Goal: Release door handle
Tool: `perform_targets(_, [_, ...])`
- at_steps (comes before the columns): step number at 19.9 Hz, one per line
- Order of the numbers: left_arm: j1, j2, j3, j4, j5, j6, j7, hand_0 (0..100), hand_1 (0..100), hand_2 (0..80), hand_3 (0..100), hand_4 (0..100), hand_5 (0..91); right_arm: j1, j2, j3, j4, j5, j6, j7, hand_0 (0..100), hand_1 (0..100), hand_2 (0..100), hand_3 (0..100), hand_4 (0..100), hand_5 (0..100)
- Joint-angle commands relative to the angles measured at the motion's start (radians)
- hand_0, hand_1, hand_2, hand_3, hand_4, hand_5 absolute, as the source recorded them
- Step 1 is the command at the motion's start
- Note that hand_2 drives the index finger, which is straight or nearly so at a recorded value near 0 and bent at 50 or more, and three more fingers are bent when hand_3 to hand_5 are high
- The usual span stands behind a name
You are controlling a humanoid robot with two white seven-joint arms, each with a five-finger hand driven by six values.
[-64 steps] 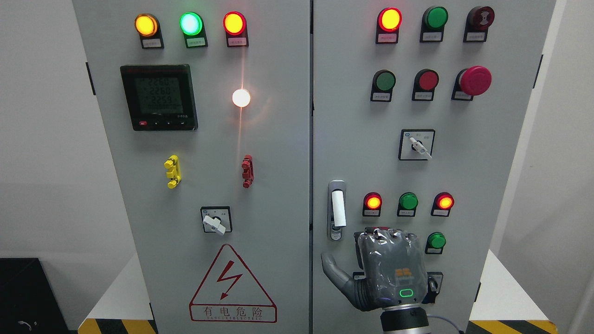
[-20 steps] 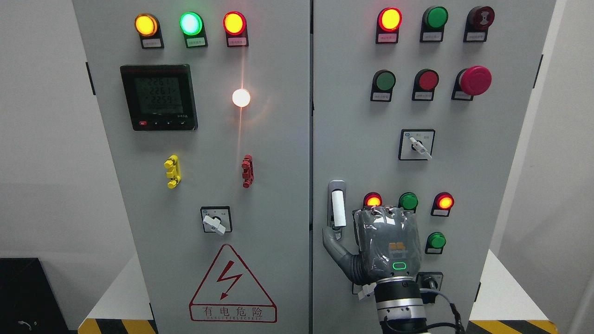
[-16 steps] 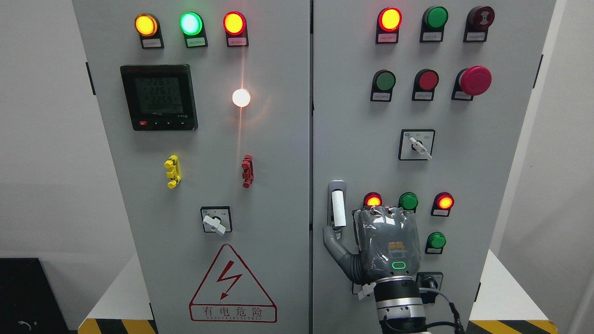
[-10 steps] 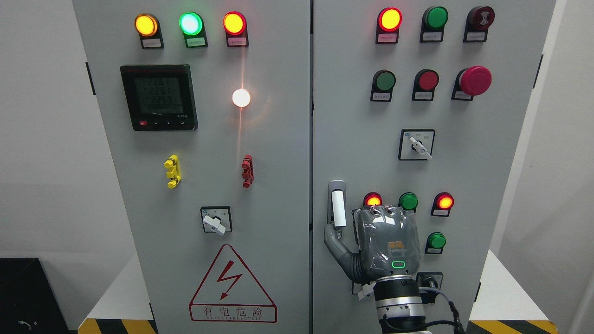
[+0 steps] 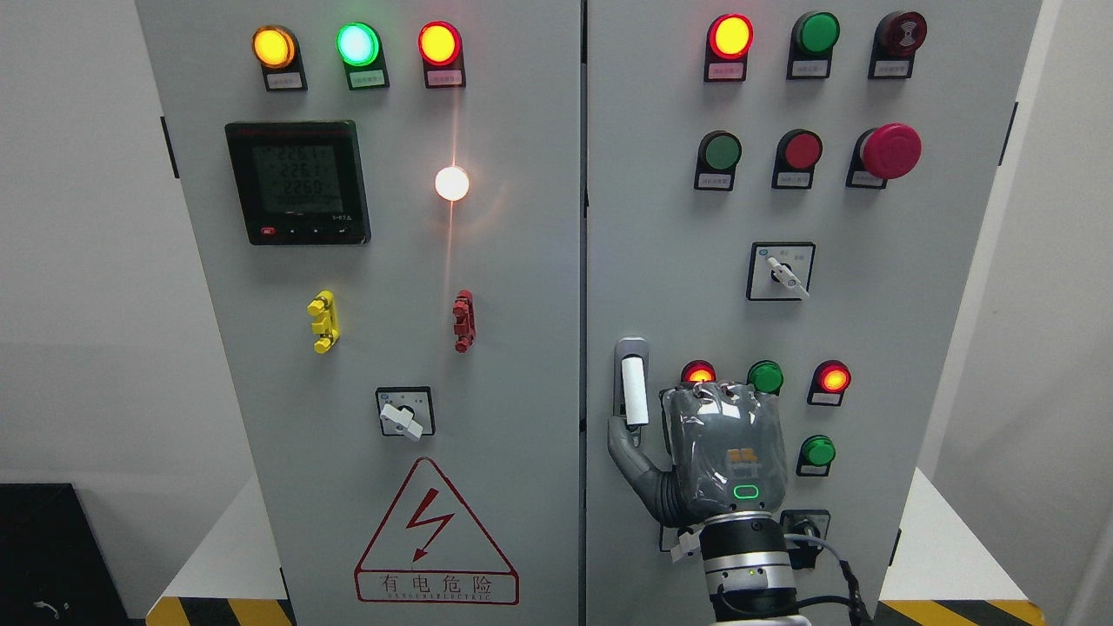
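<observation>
The door handle (image 5: 634, 391) is a white upright lever in a grey plate at the left edge of the cabinet's right door (image 5: 661, 217). My right hand (image 5: 676, 428) comes up from the bottom edge, its back towards me, just right of the handle. Its thumb (image 5: 623, 442) sticks out left, with the tip against the handle's lower end. The other fingers bend forward towards the door and hold nothing. The whole handle shows, but for part of its plate's lower end behind the thumb. My left arm is out of view.
Lit red and green lamps (image 5: 765, 377) sit just above and right of the hand. A rotary switch (image 5: 781, 271), an emergency stop button (image 5: 890, 150), and the left door's meter (image 5: 298, 182) and warning sign (image 5: 435, 537) are further off.
Over three seconds my right hand has risen and shifted slightly left. Its thumb tip has climbed from below the handle plate to the handle's lower end. The doors have not moved.
</observation>
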Motion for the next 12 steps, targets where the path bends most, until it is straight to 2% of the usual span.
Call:
perform_targets(1, [0.0,0.0,0.0,0.001,0.0,-0.001,-0.001,12,56,0.0,0,0,0.0,-0.001,0.0,-0.002,0.004,-0.001,0.0,-0.003,42,28,100,100,100,100])
perform_targets(12, [0.0,0.0,0.0,0.001,0.0,-0.001,-0.001,12,56,0.0,0,0,0.0,-0.001,0.0,-0.005,0.004,-0.001,0.0,-0.003,43,29,100,100,100,100])
